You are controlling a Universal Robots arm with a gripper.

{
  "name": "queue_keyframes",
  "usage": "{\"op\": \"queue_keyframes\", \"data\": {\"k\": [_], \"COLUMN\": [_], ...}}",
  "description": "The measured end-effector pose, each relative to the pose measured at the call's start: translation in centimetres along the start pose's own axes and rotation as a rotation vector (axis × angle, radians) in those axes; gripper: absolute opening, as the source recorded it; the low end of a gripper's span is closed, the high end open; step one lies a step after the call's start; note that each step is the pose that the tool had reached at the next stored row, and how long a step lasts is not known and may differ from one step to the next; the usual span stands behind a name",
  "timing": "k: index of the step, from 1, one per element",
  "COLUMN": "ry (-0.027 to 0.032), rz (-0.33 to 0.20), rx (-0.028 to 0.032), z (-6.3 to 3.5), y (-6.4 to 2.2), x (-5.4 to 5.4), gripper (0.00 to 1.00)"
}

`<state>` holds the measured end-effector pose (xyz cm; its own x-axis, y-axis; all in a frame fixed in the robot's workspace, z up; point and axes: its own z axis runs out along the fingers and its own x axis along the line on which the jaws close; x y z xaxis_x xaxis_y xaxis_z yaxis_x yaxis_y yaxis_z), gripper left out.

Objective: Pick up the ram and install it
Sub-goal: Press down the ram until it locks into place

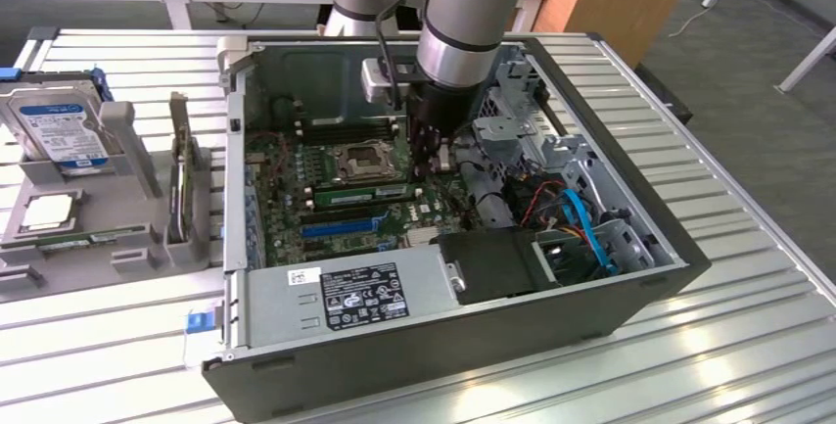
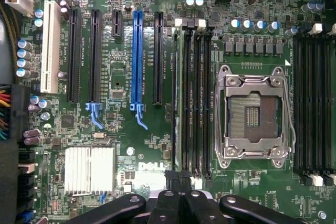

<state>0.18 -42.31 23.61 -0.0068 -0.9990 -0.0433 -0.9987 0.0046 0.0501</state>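
Our gripper [image 2: 179, 178] is pressed together, empty. The seated ram [image 2: 178, 98] seems light, stiff and fragile. We'd pinch its flat faces.

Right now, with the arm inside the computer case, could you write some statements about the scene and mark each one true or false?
1. The ram sits in a memory slot between the blue slot and the CPU socket. True.
2. The tool is open. False: it is shut.
3. The CPU socket holds no processor. True.
4. The hard drive lies inside the case. False: it stands in a grey holder outside the case, on the exterior view's left.
5. The blue slot holds a card. False: it is empty.
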Motion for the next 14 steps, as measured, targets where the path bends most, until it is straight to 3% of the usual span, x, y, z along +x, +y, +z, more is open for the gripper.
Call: {"op": "queue_keyframes", "data": {"k": [14], "ry": [0.0000], "rz": [0.000], "rx": [0.0001], "z": [0.08], "y": [-0.01], "x": [-0.22], "gripper": [0.10]}}
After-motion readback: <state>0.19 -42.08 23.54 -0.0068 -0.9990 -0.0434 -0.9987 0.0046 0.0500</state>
